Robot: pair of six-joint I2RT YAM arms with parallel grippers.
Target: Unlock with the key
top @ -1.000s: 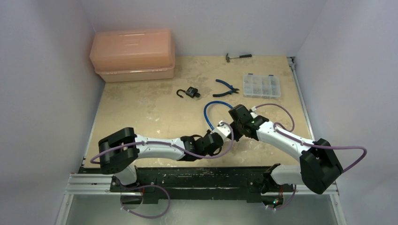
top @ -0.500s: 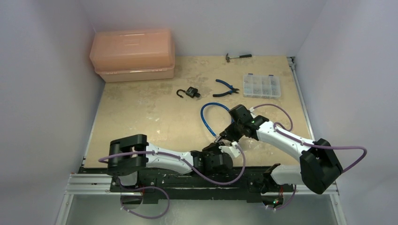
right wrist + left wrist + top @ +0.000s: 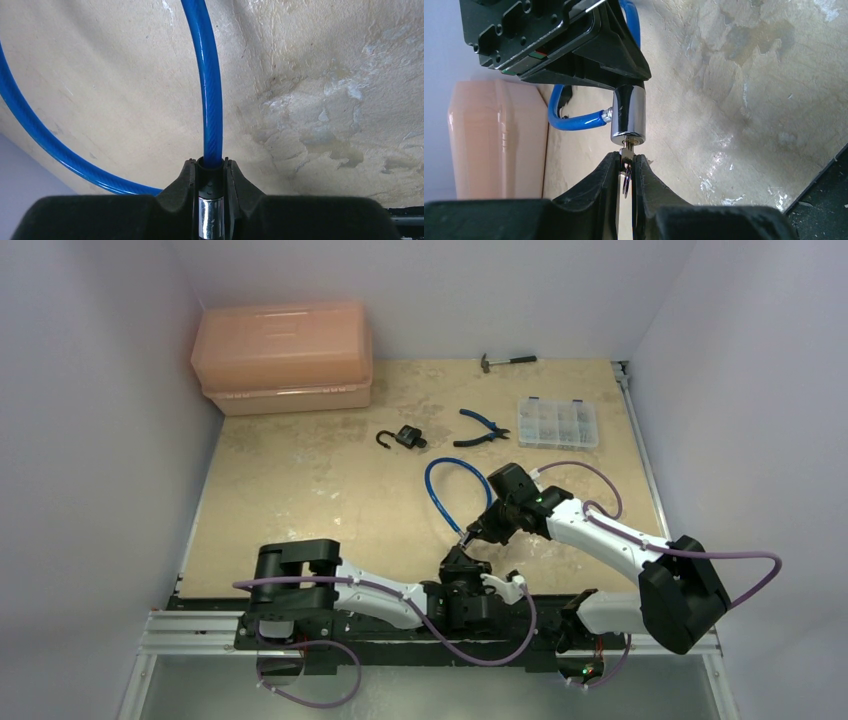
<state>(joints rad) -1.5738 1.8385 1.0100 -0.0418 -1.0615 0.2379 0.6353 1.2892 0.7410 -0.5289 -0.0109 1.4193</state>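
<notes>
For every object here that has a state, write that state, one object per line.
cylinder: clamped in right gripper.
key: inserted in cylinder, pinched by left gripper.
cable: looped, end seated in cylinder.
padlock: shackle open.
toolbox: lid shut.
organizer: lid shut.

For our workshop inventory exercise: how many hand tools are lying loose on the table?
2. A hammer lies at the far edge, and blue-handled pliers lie just left of the clear parts organizer. More may be hidden inside the closed pink toolbox.
</notes>
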